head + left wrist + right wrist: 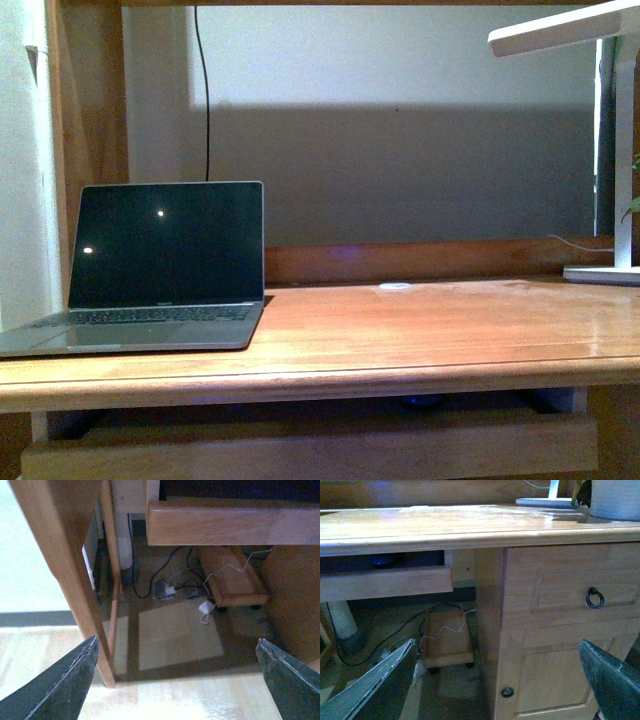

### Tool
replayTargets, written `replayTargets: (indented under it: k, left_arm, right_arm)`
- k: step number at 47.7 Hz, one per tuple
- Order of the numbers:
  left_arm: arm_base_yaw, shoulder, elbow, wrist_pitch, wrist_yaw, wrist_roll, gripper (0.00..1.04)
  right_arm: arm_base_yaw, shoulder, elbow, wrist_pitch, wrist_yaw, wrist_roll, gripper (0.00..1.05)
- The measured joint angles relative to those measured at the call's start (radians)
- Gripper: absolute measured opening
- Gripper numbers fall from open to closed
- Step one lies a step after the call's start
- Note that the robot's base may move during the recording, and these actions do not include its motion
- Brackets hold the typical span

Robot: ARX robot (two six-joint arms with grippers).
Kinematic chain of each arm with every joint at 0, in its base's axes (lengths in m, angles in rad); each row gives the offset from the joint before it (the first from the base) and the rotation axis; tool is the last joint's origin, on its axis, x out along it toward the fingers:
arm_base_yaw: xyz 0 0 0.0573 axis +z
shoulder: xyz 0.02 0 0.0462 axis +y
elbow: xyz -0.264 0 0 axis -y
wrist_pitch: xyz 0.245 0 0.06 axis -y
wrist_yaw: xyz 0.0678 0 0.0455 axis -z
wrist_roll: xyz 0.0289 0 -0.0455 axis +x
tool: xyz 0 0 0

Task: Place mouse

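A small dark rounded shape, which looks like the mouse [385,560], lies in the pull-out tray [385,582] under the desktop. It is mostly hidden by the tray front and shows as a dark spot in the front view [420,401]. My left gripper [176,640] is open and empty, at about tray height beside the desk's left leg [75,580]. My right gripper [496,642] is open and empty, below desktop height, facing the desk front to the right of the tray. Neither gripper shows in the front view.
An open laptop [165,265] stands on the desktop [420,330] at the left. A small flat white disc [395,287] lies at the back. A lamp base [600,272] is at the right. A drawer cabinet [560,595] is under the right. Cables [170,587] and a wheeled wooden board [232,580] are on the floor.
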Motion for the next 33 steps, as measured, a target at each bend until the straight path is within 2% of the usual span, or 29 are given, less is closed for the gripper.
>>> replayTargets:
  k: [12, 17, 24, 33]
  left_arm:
    - [-0.065, 0.399, 0.214, 0.274, -0.037, 0.570, 0.97]
    - [-0.110, 0.517, 0.312, 0.315, -0.031, 0.813, 0.97]
    - [-0.137, 0.622, 0.388, 0.325, -0.016, 0.985, 0.97]
    - [-0.154, 0.734, 0.468, 0.360, 0.003, 1.101, 0.97]
  right_arm:
    - [0.000, 0.000, 0.000, 0.000, 0.000, 0.000, 0.97]
    - [0.000, 0.000, 0.000, 0.000, 0.000, 0.000, 0.97]
    - [0.000, 0.000, 0.000, 0.000, 0.000, 0.000, 0.97]
    - [0.000, 0.000, 0.000, 0.000, 0.000, 0.000, 0.97]
